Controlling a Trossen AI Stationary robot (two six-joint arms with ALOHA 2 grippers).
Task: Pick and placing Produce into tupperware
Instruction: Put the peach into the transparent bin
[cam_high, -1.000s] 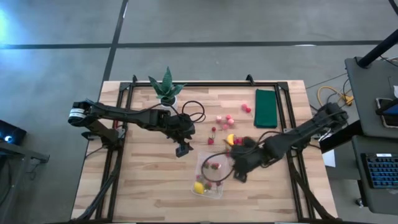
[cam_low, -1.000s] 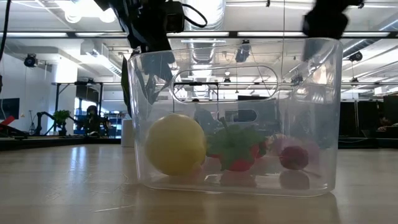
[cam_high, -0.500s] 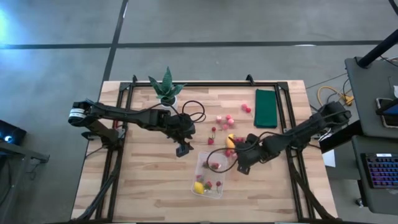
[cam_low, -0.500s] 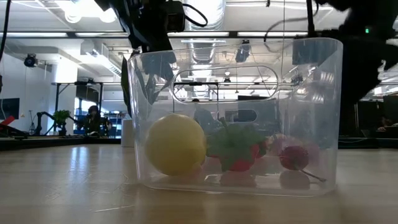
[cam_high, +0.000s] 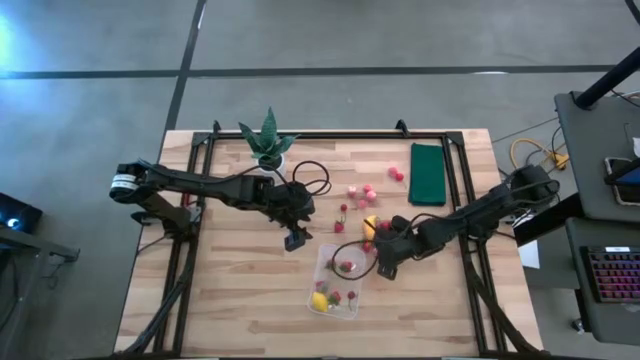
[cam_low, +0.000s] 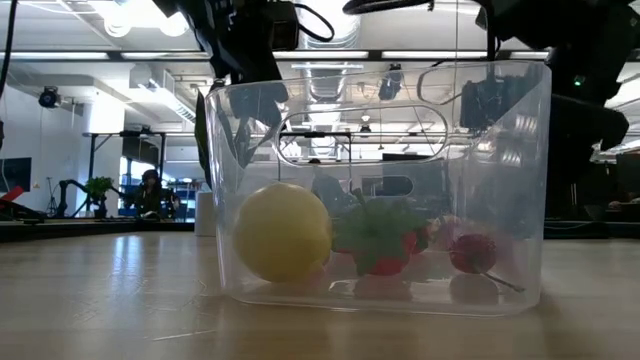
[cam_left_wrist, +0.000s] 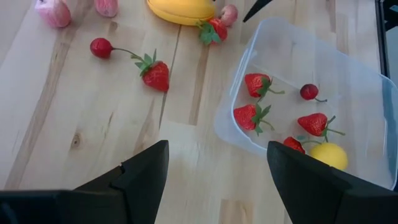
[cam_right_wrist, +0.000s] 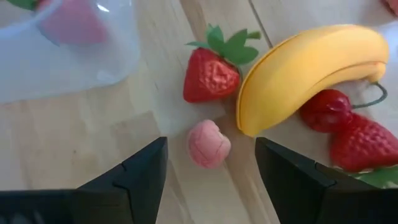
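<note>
Since a second ago my right gripper (cam_right_wrist: 210, 177) has drawn back from over the clear rectangular plastic tub (cam_high: 338, 280) to just beyond its far corner, fingers apart and empty. Between those fingers I see a small pink berry (cam_right_wrist: 209, 144), with a red strawberry (cam_right_wrist: 211, 73) and the small yellow banana (cam_right_wrist: 308, 71) just past it, all on the wooden surface (cam_high: 240, 290) outside the tub. My left gripper (cam_left_wrist: 216, 180) hangs open and empty off the tub's left far corner. Inside the tub lie a yellow lemon-like fruit (cam_low: 282, 232), strawberries and a dark red cherry (cam_low: 472, 253).
</note>
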